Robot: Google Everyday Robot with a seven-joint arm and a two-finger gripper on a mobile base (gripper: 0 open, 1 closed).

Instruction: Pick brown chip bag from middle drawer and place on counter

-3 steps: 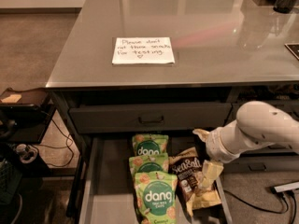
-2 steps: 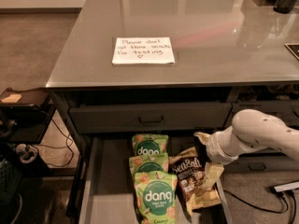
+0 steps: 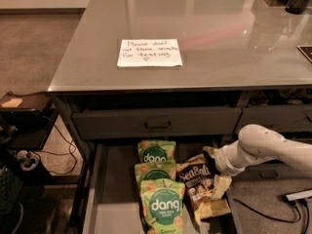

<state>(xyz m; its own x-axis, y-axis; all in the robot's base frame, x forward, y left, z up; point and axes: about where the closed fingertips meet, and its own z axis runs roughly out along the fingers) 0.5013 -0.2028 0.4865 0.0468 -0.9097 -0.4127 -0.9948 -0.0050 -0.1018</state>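
The brown chip bag (image 3: 196, 180) with white "SeaSalt" lettering lies in the open middle drawer (image 3: 109, 199), right of three green "dang" bags (image 3: 161, 204). My gripper (image 3: 215, 170) reaches in from the right on a white arm and sits at the bag's right edge. Its fingers stand apart, one above (image 3: 210, 152) and one below (image 3: 220, 185), with nothing held between them. The counter (image 3: 219, 38) lies above, bearing a white handwritten note (image 3: 149, 52).
A closed grey drawer front with a recessed handle (image 3: 157, 124) sits just above the open drawer. The brown bag's lower end is tan. A dark side stand (image 3: 24, 104) and cables are on the floor at left.
My arm has come down and a little to the left, bringing the gripper closer against the brown bag's right side. The bags have not moved.
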